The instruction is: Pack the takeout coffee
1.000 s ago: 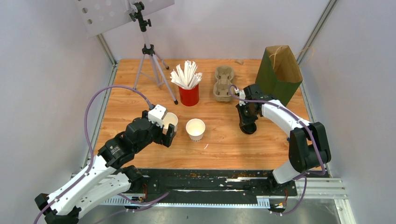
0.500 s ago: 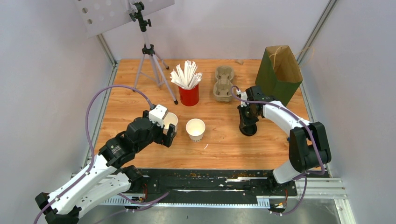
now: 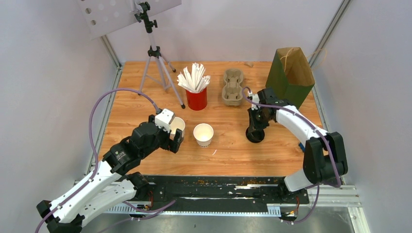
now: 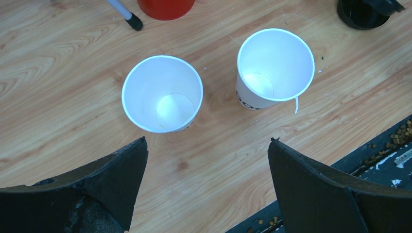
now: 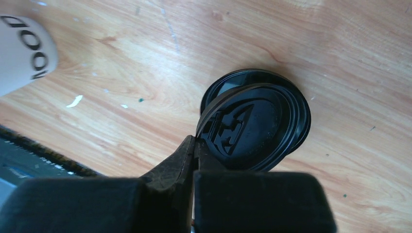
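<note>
Near the left gripper, two lidless white paper cups (image 4: 162,92) stand just apart on the wooden table (image 4: 58,58). Light and empty, either could tip if a finger clips it. Farther right, the black plastic lid (image 5: 252,126) may slip from its thin rim pinch, or drag up what looks like a second lid (image 5: 302,114) beneath. The left hand (image 4: 206,145) is spread wide, holding nothing, just short of the cups. The right hand (image 5: 194,145) is clamped on that lid's edge.

The left arm (image 3: 104,170) reaches up from the lower left of the frame, its left gripper (image 4: 208,141) tipped downward, jaws spread wide. The right arm (image 3: 296,121) bends in from the right edge, its right gripper (image 5: 194,145) pointing down, pinched tight on the rim of a black lid (image 5: 243,131).
</note>
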Robot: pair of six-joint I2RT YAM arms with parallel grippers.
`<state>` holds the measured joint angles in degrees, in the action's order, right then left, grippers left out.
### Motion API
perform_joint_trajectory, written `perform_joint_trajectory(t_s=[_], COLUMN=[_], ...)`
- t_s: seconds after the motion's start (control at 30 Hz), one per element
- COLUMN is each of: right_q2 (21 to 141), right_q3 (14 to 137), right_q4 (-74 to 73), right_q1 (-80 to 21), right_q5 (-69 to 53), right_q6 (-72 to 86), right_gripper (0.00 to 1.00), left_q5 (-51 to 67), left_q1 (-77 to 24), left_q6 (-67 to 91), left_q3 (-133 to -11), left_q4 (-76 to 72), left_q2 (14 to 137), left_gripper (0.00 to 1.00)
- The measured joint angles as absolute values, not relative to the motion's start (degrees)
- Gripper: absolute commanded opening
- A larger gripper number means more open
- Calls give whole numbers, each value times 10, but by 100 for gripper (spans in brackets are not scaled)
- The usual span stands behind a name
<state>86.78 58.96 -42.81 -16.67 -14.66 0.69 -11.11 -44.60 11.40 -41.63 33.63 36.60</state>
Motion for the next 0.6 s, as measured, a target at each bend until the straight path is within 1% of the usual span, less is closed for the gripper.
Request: perform_joint_trajectory(t_s=[0.13, 0.37, 0.5, 0.6], right_q2=[819, 734, 680, 646], right_q3=[600, 615, 594, 575], right_q4=[-442, -433, -343, -262], right_q1=[-167, -185, -235, -291], right_q5=[-180, -265, -335, -366], right_q6=[34, 100, 188, 260], right_gripper=[0, 0, 0, 0], left_q5=[-108, -11, 66, 113], left_q1=[-446, -446, -446, -446], left_q6=[111, 43, -15, -48], left_q3=[-416, -376, -326, -305], left_q4=[335, 260, 163, 99], left_q2=[364, 300, 231, 214], left_gripper=[100, 100, 100, 100])
